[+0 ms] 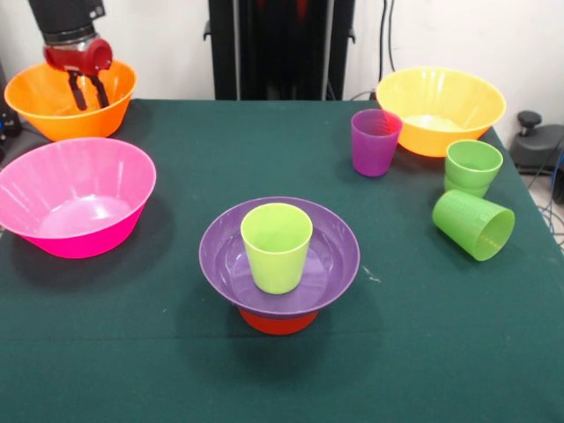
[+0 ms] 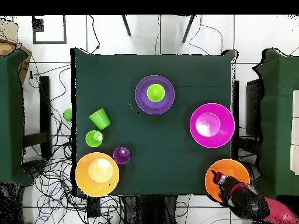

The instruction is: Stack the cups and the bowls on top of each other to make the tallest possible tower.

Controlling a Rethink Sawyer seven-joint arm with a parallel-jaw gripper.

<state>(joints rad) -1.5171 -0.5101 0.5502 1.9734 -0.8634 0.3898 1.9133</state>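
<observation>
The tower (image 1: pixel 278 264) is seen standing near the middle of the green table (image 1: pixel 220 159): a small red bowl (image 1: pixel 278 322) at the bottom, the wider purple bowl (image 1: pixel 326 264) resting on it, and the yellow-green cup (image 1: pixel 277 245) set upright inside the purple bowl. The cup appears empty.

In the front view, the big pink bowl (image 1: pixel 75 198) is found at the left, with nothing in it. Behind it, at the table's far left corner, one orange-yellow bowl (image 1: pixel 40 110) is placed, and the gripper's fingers are held down inside it. The two dark fingers (image 1: pixel 77 91) are seen a little apart, and nothing is gripped between them.

The second orange-yellow bowl (image 1: pixel 441 110) is set at the far right and holds nothing that can be made out. Just in front of it, the translucent purple cup (image 1: pixel 375 141) stands upright. To its right, a green cup (image 1: pixel 472 167) stands upright, and just beside it, nearer the camera, another green cup (image 1: pixel 473 225) lies on its side with its mouth turned to the right. Whether these two cups are touching cannot be told.

In the overhead view, a small green object (image 2: pixel 68 114) is seen beyond the table's edge; what it is cannot be told.
</observation>
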